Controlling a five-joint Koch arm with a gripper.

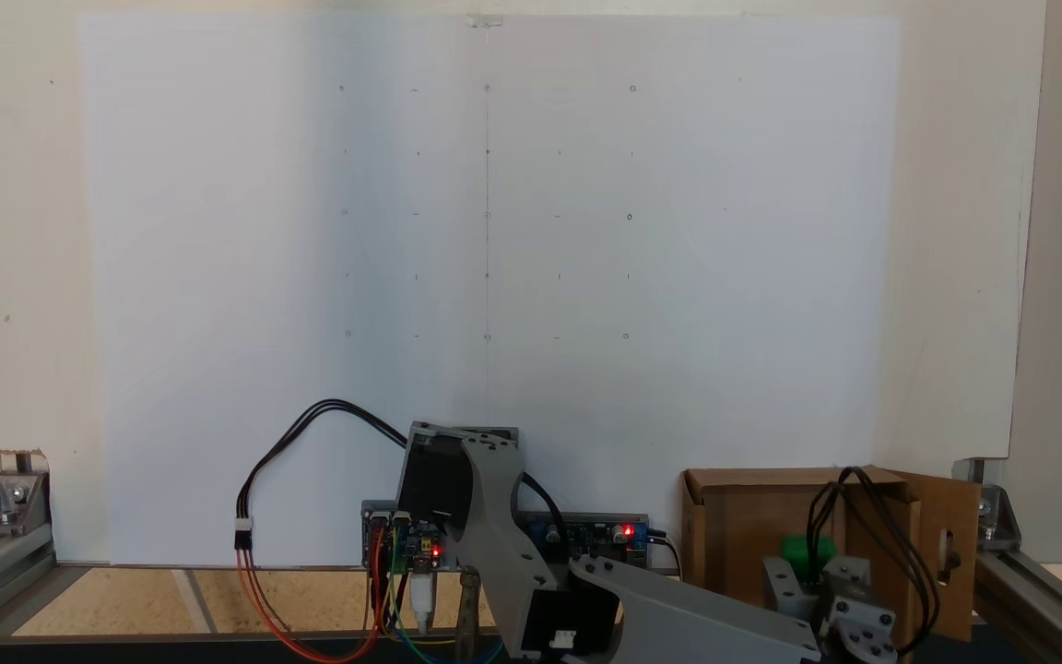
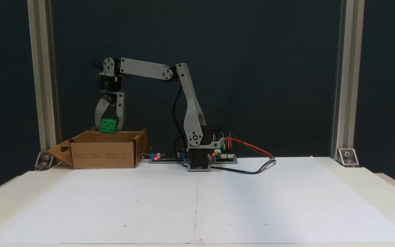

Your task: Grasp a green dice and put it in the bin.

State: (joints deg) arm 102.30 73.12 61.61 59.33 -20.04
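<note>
The green dice hangs just above the open mouth of the bin, clamped between the two grey fingers of the pincer, which point straight down. In a fixed view from above, the green dice shows as a green patch inside the outline of the bin, partly covered by the pincer and its black cables. The grip sits on opposite side faces, so the cube stays level and should fall straight when let go.

The arm reaches out sideways from its base with the forearm nearly level and the wrist bent down, which carries the load over the box wall rather than against it. The bin stands on the counter just beside the base, its flaps folded outward, one with a slot cutout, so the opening is clear for a drop.

By my reading the carry is nearly finished, and only the release remains. The dice looks close to the middle of the opening, so a deeper reach isn't needed.
</note>
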